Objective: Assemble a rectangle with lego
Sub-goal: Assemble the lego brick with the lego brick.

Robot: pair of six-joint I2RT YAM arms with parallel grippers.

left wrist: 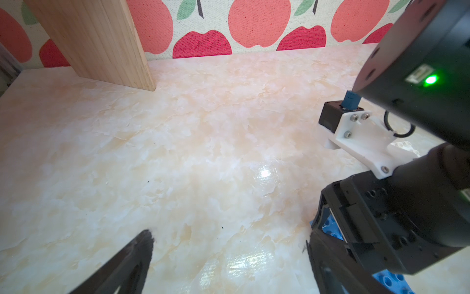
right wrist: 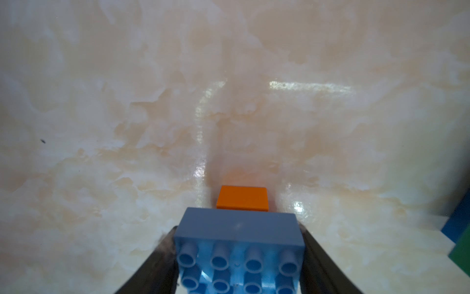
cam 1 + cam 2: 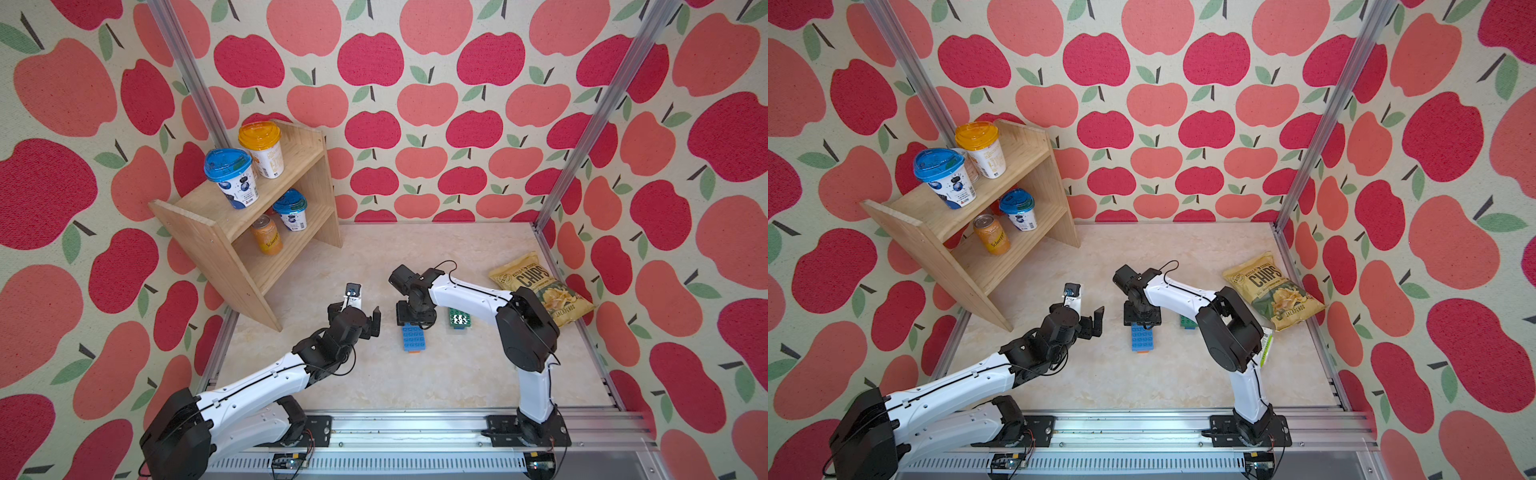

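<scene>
A wooden shelf (image 3: 208, 249) holds lidded cups (image 3: 230, 174) and an orange can (image 3: 266, 235), with a chips bag (image 3: 540, 289) lying well apart.

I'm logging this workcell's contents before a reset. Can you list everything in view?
blue lego block: one, blue, mid-table, atop orange brick.
green lego stack: one, green on blue, near chips bag.
chips bag: one, yellow, table's right edge.
shelf: one, wooden, far left.
blue-lidded cups: two, white, one per shelf level.
orange-lidded cup: one, white, top level.
can: one, orange, lower level.
table: one, marbled beige.
left gripper: one, black, open, empty.
right gripper: one, black, shut on blue lego block.
</scene>
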